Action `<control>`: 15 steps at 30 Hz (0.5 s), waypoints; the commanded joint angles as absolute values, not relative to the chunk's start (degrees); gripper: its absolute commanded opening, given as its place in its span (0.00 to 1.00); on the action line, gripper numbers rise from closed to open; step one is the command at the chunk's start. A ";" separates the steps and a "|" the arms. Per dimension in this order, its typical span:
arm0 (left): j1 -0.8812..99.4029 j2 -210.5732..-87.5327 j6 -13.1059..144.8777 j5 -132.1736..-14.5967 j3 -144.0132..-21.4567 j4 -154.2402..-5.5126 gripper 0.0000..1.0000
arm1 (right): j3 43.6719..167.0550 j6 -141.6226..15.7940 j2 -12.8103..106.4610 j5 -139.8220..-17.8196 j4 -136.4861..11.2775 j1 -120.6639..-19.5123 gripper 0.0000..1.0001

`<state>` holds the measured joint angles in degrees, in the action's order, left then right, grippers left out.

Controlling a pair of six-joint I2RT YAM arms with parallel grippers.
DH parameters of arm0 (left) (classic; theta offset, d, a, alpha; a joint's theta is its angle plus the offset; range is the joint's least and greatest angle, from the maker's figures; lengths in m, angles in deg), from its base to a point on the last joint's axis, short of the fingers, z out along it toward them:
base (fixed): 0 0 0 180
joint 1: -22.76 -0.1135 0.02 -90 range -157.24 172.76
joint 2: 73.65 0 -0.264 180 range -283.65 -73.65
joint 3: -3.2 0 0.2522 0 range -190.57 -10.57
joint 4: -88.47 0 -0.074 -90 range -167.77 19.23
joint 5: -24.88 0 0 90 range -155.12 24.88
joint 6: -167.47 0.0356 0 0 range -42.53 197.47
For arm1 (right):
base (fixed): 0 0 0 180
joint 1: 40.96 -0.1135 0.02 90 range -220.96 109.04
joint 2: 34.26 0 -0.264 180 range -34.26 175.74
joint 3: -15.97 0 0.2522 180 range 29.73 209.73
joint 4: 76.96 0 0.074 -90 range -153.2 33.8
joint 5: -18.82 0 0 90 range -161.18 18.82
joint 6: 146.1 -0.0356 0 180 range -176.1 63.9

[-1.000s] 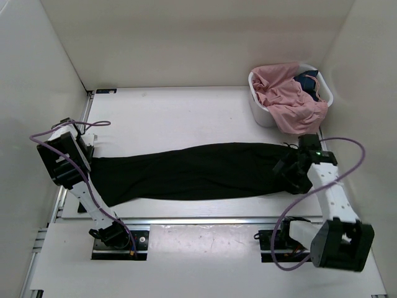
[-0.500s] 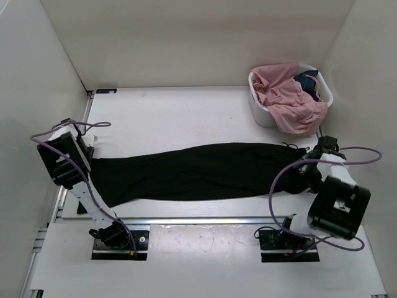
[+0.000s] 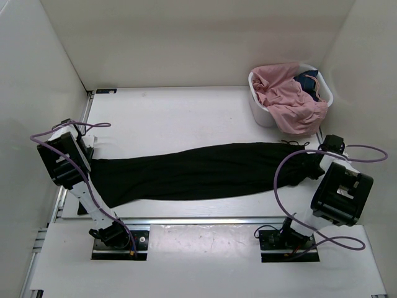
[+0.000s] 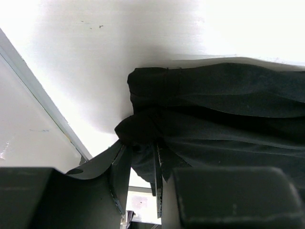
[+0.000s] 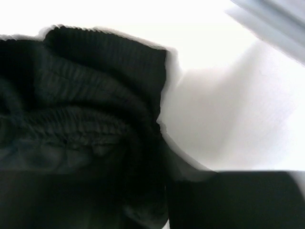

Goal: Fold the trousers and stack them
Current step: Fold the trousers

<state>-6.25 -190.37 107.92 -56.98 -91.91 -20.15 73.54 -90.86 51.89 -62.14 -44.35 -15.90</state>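
Black trousers (image 3: 198, 174) stretch left to right; the left gripper (image 4: 139, 164) pinches their left end. The right gripper (image 3: 316, 162) sits at the waistband (image 5: 95, 71), its grip too dark to tell.

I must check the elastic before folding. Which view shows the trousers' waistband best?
The right wrist view: the ribbed waistband is close, with its ribs clear. The top external view shows it only as the dark right end of the trousers, with no detail. The left wrist view shows the opposite end, not the waistband.
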 commanded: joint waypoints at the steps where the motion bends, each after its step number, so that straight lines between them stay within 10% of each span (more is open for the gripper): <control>1: -6.51 -189.66 107.96 -57.39 -91.34 -21.00 0.35 | 70.51 -93.80 56.10 -64.76 -52.56 -15.13 0.23; 3: -6.51 -189.66 107.96 -57.92 -91.34 -21.00 0.36 | 70.51 -94.41 56.10 -64.76 -52.56 -14.24 0.00; 15: 1.22 -187.19 106.30 -66.18 -93.71 -18.01 0.41 | 80.26 -84.52 33.87 -48.69 -36.49 -14.94 0.00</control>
<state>-1.31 -190.02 107.40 -61.59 -92.04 -18.66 74.24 -90.27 40.09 -56.90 -40.72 -13.72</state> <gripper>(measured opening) 0.409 0.160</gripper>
